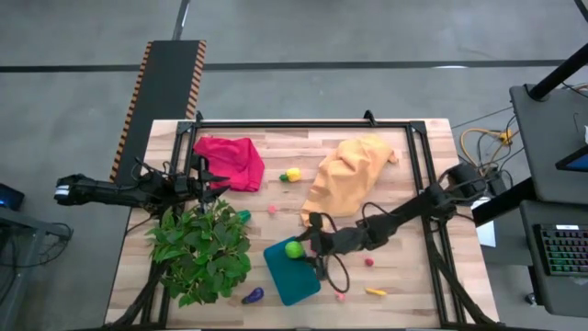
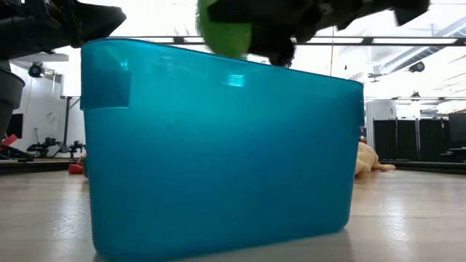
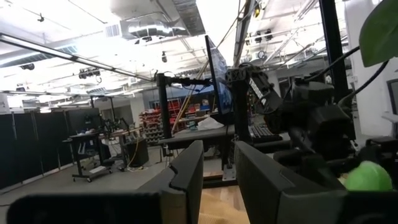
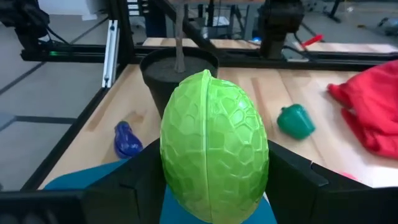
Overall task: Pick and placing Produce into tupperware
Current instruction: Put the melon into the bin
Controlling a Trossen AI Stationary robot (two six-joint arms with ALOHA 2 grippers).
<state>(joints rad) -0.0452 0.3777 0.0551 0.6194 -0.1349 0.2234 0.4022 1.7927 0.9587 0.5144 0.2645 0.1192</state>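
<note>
Wooden tabletop [image 1: 404, 276] with a black frame rail along its edges, grey floor around. Right gripper [image 1: 317, 248] reaches in from the right side, hanging over the teal tupperware [image 1: 292, 274] near the front edge, pinching a bumpy green fruit [image 1: 294, 248] between its fingers; right wrist view shows the fruit [image 4: 214, 163] squeezed on both sides above the container. Low view: fruit [image 2: 224, 33] sits just above the container's rim [image 2: 218, 145], not inside it.

Left gripper [image 1: 209, 179] waits at the left side, between the red cloth [image 1: 230, 161] and the leafy plant [image 1: 200, 250], fingers [image 3: 186, 177] spread with a gap, holding nothing.

Loose produce: purple piece [image 1: 253, 296] at the front edge just left of the tupperware, dark green pepper [image 1: 243, 216] beside the plant, yellow piece [image 1: 292, 174] mid-table between the cloths, small pink bit [image 1: 272, 210] near it, red piece [image 1: 369, 261] and yellow strip [image 1: 375, 291] right of the container, pink bit [image 1: 340, 297] near the front edge.

Orange cloth [image 1: 347, 175] lies behind the right arm. Open wood at the front right corner and between the two cloths; the plant crowds the front left.
</note>
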